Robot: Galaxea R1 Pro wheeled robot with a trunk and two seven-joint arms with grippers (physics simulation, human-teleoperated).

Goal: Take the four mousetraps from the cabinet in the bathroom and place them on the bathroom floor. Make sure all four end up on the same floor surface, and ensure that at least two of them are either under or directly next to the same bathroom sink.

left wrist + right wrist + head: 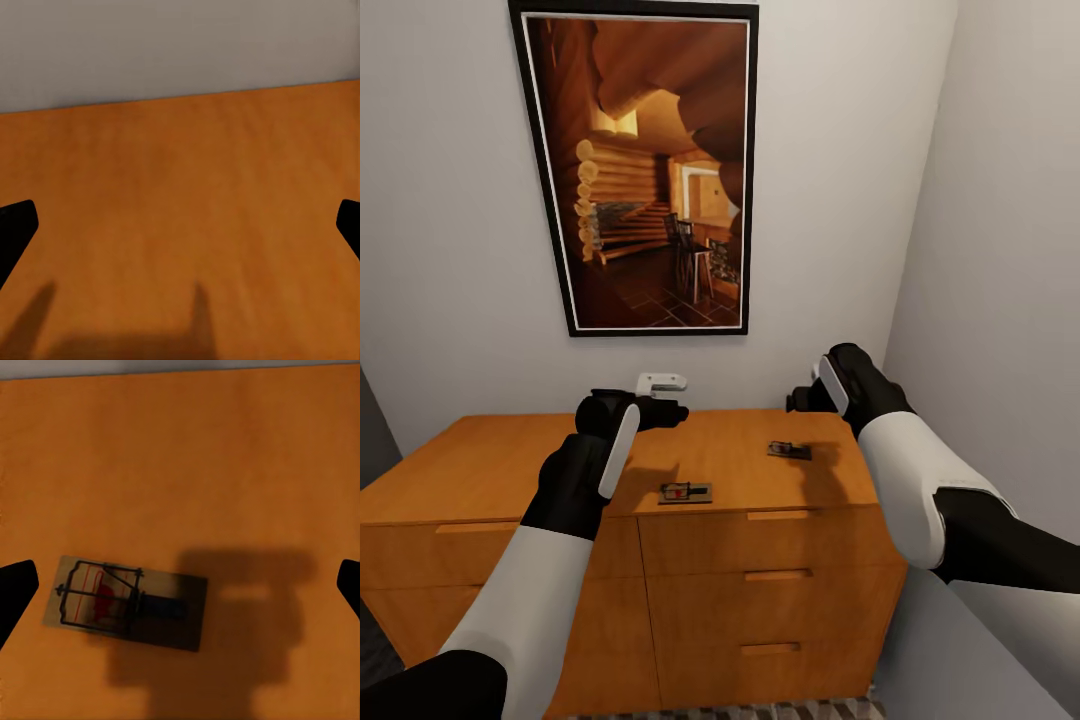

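The cabinet [490, 470] is a low orange-brown wooden chest against the wall, with drawers and bar handles on its front. Two mousetraps lie flat on its top: one [685, 492] near the front edge at centre, the other [789, 450] well apart at 2 o'clock from it. The right wrist view shows a trap [127, 601] flat on the wood, partly in shadow.

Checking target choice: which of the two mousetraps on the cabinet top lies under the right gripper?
The mousetrap farther back, toward the cabinet's right end, framed between the right gripper's fingertips; the other mousetrap sits at the front edge.
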